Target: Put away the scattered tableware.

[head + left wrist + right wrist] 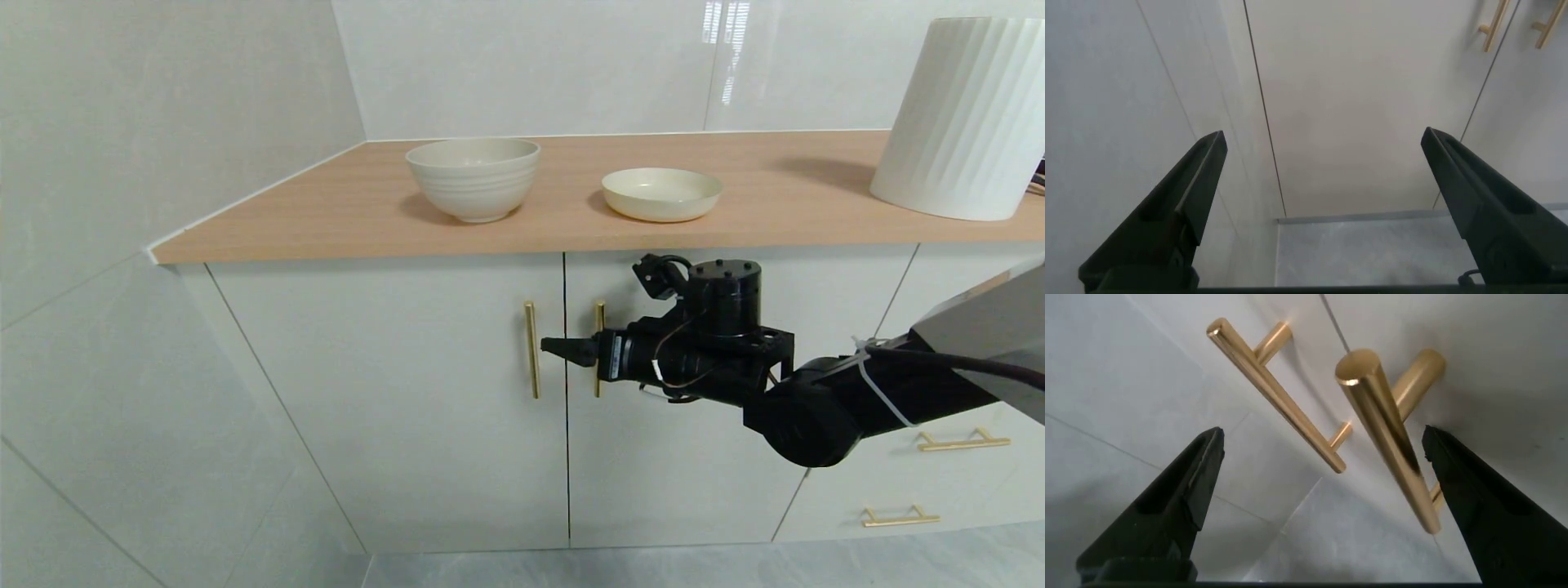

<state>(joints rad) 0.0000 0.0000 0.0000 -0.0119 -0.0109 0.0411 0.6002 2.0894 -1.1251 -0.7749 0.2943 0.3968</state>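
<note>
Bowl [473, 178] and shallow dish [661, 193]: 2 pieces, apart on wooden countertop [326, 214], untouched. Right gripper [563, 351] at cabinet doors [392, 392] below, fingers [1167, 514] spread wide, right door handle [1388, 433] between them. Left gripper [1323, 155] spread wide, empty, facing left cabinet door [1372, 106].

right gripper [551, 347]: extended forward, fingers [1176, 506] spread; left gripper [1323, 151]: fingers spread

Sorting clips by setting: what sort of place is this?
Probably a kitchen: wooden countertop over pale cabinet doors with gold bar handles, carrying a cream ribbed bowl and shallow cream dish.
</note>
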